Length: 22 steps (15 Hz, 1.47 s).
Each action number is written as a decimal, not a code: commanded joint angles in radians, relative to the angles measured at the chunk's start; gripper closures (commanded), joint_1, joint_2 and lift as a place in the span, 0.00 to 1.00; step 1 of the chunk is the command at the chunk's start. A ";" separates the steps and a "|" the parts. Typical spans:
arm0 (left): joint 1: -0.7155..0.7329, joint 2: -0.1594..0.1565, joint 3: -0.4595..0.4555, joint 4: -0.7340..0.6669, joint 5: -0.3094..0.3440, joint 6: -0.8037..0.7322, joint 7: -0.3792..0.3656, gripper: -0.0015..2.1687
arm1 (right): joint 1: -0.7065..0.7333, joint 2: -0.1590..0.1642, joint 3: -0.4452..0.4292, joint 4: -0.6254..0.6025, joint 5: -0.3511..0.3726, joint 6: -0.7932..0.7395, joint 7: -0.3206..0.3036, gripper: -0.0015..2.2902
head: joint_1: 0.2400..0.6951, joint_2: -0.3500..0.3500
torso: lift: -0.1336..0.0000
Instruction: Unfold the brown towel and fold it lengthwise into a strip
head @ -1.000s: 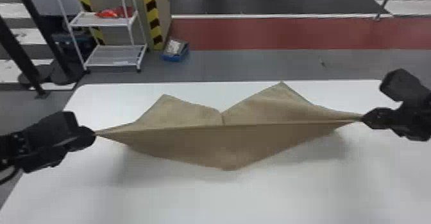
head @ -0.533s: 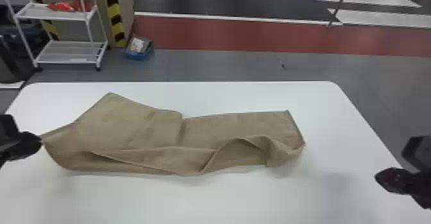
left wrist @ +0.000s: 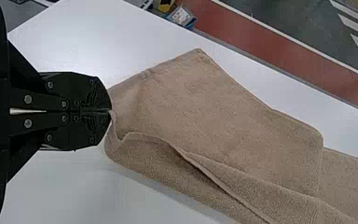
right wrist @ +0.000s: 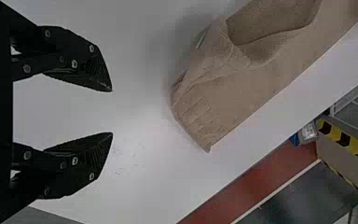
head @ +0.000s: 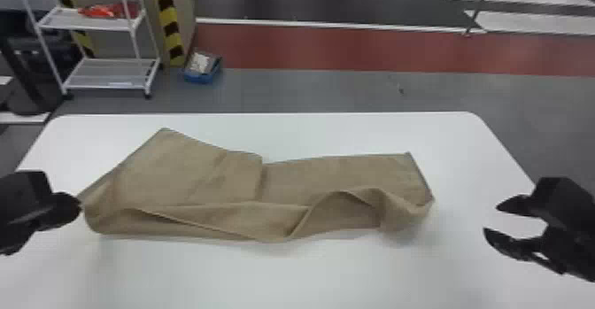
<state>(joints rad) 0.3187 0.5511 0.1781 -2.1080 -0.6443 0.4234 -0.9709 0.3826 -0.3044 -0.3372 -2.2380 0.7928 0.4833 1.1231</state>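
Observation:
My left gripper (head: pixel 80 206) is at the left of the head view, shut on the left corner of the brown towel (head: pixel 195 171). In the left wrist view the gripper (left wrist: pixel 110 111) pinches the towel (left wrist: pixel 223 121) by its edge, the cloth rising to the fingertips. The rest of the towel lies on the table, its near side rumpled and partly folded over, with a raised wave toward the right end. Beyond that end, my right gripper (head: pixel 490 218) stands open and apart from the cloth. The right wrist view has this gripper (right wrist: pixel 112 112) holding nothing, with the towel's end (right wrist: pixel 214 102) farther off.
The white table (head: pixel 310 272) carries the towel and has a rounded far right corner. On the floor behind it stand a white shelf rack (head: pixel 108 86) and a blue box (head: pixel 201 75) at the left.
The towel, earlier stretched between both grippers, has dropped on its right side and now lies mostly on the table. My right gripper has let go and opened.

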 commanded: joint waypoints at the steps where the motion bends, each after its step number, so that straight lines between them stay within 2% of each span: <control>1: 0.008 0.000 0.001 -0.001 0.002 -0.007 0.000 0.99 | -0.039 0.007 0.144 0.008 0.108 0.041 -0.059 0.09 | 1.00 0.42 | 0.07; 2: 0.010 -0.002 0.000 -0.001 0.000 -0.007 0.000 0.99 | -0.051 0.007 0.201 0.012 0.155 0.062 -0.071 0.09 | 1.00 0.48 | 0.07; 5: 0.013 -0.007 -0.002 -0.009 -0.001 -0.007 -0.006 0.99 | -0.065 0.002 0.322 0.015 0.272 0.139 -0.069 0.09 | 1.00 0.55 | 0.07; 8: 0.014 -0.002 -0.002 -0.007 -0.001 -0.007 -0.008 0.99 | -0.062 0.005 0.412 0.014 0.315 0.219 -0.085 0.09 | 1.00 0.58 | 0.07; 11: 0.013 -0.005 -0.009 -0.009 0.000 -0.013 -0.008 0.99 | -0.085 0.022 0.523 0.052 0.368 0.323 -0.189 0.09 | 1.00 0.62 | 0.07; 13: 0.014 -0.005 -0.011 -0.009 0.000 -0.013 -0.008 0.99 | -0.116 0.030 0.603 0.101 0.413 0.378 -0.227 0.10 | 1.00 0.62 | 0.07; 16: 0.017 -0.005 -0.009 -0.003 0.005 -0.013 -0.005 0.99 | -0.142 0.041 0.656 0.150 0.440 0.387 -0.230 0.16 | 1.00 0.66 | 0.07; 20: 0.022 -0.003 -0.006 0.011 0.014 -0.022 0.001 0.99 | -0.166 0.053 0.687 0.184 0.447 0.424 -0.313 0.19 | 1.00 0.69 | 0.07; 22: 0.022 -0.005 -0.006 0.013 0.015 -0.025 0.003 0.99 | -0.182 0.054 0.699 0.189 0.444 0.446 -0.338 0.26 | 1.00 0.69 | 0.07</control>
<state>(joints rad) 0.3402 0.5474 0.1718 -2.0961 -0.6300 0.3997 -0.9680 0.2106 -0.2511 0.3531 -2.0529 1.2398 0.9137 0.7918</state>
